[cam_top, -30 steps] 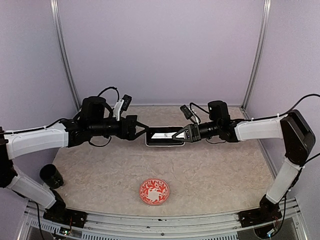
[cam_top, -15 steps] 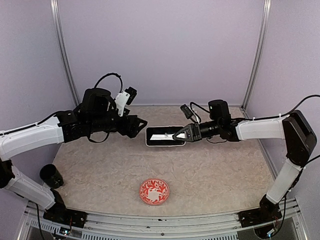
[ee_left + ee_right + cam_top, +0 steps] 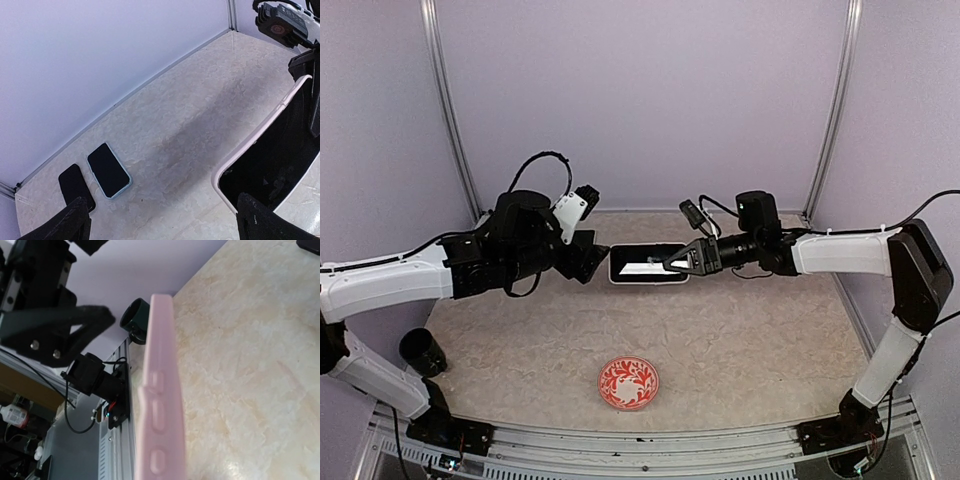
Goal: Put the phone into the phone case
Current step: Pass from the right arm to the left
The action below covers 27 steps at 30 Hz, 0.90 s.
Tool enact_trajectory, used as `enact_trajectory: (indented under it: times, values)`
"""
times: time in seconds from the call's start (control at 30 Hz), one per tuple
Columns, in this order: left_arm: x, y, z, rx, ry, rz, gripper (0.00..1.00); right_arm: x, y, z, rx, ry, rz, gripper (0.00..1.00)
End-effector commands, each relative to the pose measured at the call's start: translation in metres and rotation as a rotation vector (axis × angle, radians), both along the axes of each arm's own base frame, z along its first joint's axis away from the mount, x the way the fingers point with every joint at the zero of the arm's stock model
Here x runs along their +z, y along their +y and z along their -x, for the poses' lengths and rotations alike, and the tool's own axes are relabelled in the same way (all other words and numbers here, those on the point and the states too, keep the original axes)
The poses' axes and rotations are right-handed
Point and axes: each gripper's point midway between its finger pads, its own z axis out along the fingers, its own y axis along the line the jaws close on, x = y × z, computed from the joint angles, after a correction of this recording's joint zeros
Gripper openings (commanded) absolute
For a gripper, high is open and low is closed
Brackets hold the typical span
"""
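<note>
Right pincer (image 3: 672, 264) clamped the case (image 3: 635, 266) above the tabletop (image 3: 740, 340); left pincer (image 3: 596, 258), jaws apart, hung beside it. Plate (image 3: 629, 383) and cup (image 3: 422, 352) lay well clear. Only the left wrist showed a phone (image 3: 109, 170) by the wall.

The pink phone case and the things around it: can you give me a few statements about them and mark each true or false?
1. The right tool is shut on one end of the pink phone case. True.
2. The left tool is clamped on the case as well. False: its fingers stand wide open at the case's other end, gripping nothing.
3. A red patterned plate lies on the table, nearer the arms' bases than the case is. True.
4. The black cup stands on the plate. False: it stands alone by the table's near left edge.
5. A phone in a light blue case lies flat on the table. True.
</note>
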Motion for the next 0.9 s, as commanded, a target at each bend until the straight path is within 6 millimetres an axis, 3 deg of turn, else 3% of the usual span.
enact_trajectory:
  times: [0.0,0.1,0.4,0.73,0.87]
  values:
    - [0.038,0.006,0.006,-0.013,-0.126,0.107,0.99,0.021,0.005,-0.003,0.022,-0.064,-0.041,0.00]
    - [0.041,0.007,0.007,-0.016,-0.133,0.101,0.99,0.023,0.006,-0.004,0.020,-0.063,-0.040,0.00]
    - [0.017,-0.020,0.023,-0.171,-0.116,-0.074,0.99,0.020,0.009,-0.009,0.012,-0.045,-0.024,0.00]
    - [0.027,-0.028,0.029,-0.215,-0.270,-0.191,0.99,0.020,0.015,-0.006,0.031,-0.035,-0.019,0.00]
    - [0.021,-0.035,0.032,-0.259,-0.279,-0.244,0.99,0.020,0.017,-0.004,0.038,-0.034,-0.019,0.00]
